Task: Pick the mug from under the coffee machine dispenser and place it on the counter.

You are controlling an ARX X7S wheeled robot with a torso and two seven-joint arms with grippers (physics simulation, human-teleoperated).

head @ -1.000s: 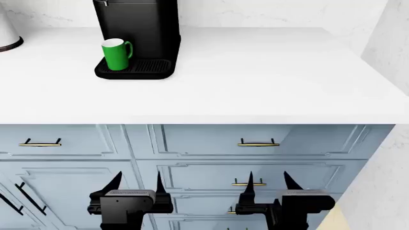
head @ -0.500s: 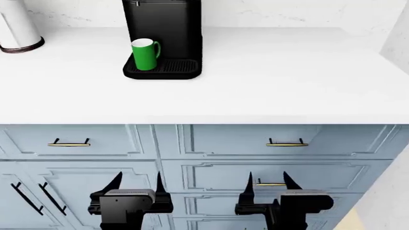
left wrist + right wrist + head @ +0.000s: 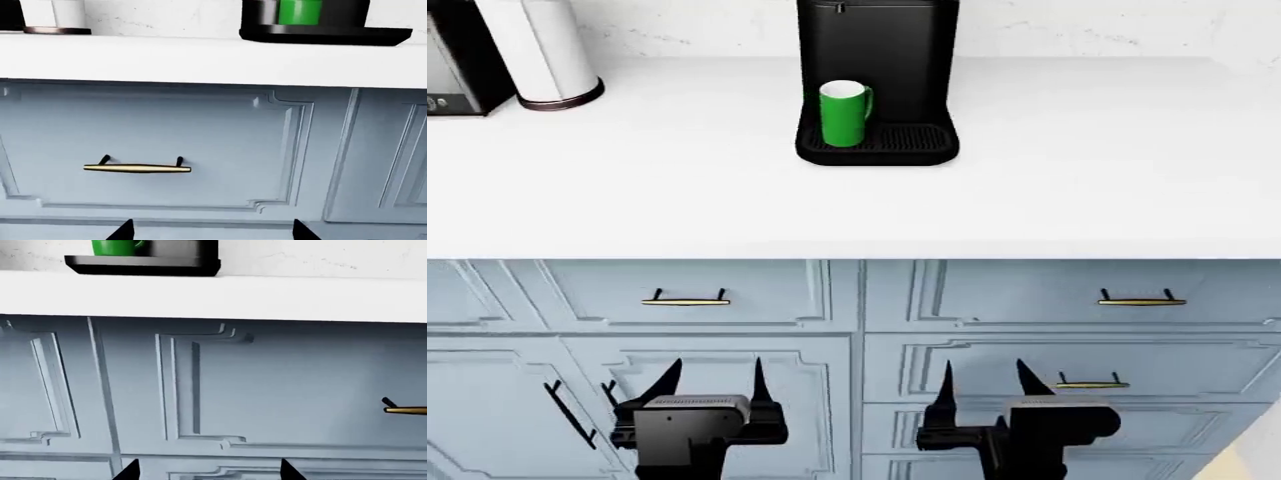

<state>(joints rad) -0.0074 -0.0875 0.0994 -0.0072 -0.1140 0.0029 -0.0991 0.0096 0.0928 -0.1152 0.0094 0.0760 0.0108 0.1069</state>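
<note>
The green mug (image 3: 843, 113) stands on the ridged drip tray of the black coffee machine dispenser (image 3: 878, 60) at the back of the white counter (image 3: 1068, 190). Its handle points right. The mug also shows in the left wrist view (image 3: 298, 12) and the right wrist view (image 3: 119, 247). My left gripper (image 3: 711, 381) and right gripper (image 3: 984, 381) are both open and empty. They hang low in front of the blue cabinets, well below the counter's front edge.
A white paper-towel roll (image 3: 541, 50) on a dark base stands at the back left, next to a black appliance (image 3: 457, 60). Light blue drawers with brass handles (image 3: 686, 299) lie under the counter. A white wall runs behind.
The view has shifted left: the coffee machine and mug now sit further right, near the middle. The black appliance has come into view. The grippers keep their pose.
</note>
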